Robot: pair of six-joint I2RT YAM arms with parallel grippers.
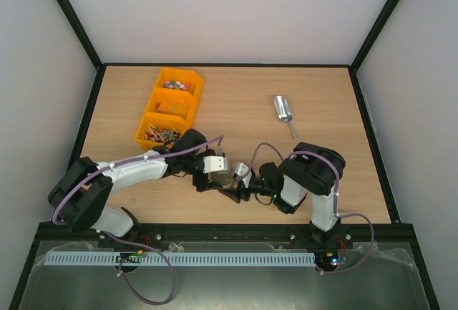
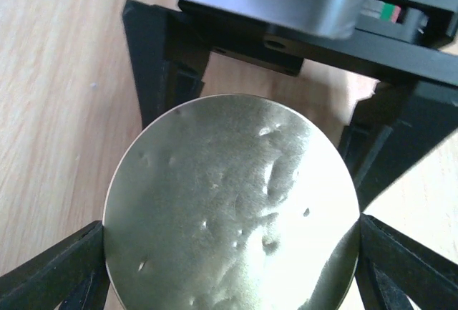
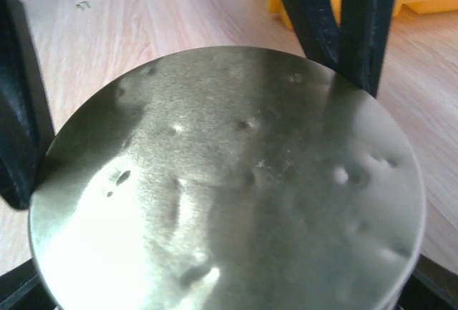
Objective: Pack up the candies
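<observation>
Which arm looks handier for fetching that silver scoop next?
Right, probably: the scoop lies on the right side of the table, nearer the right gripper, while the left gripper grips the jar lid and sits toward the yellow bins.

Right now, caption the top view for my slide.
Left gripper and right gripper meet on a lidded jar at the table's near edge; candies in orange bins and a scoop beyond.

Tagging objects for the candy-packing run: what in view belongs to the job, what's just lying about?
Job: candies, far compartment of the orange bin; metal lid, gripped by the left gripper; scoop, probably.
Also for the job: lollipops, near compartment.
</observation>
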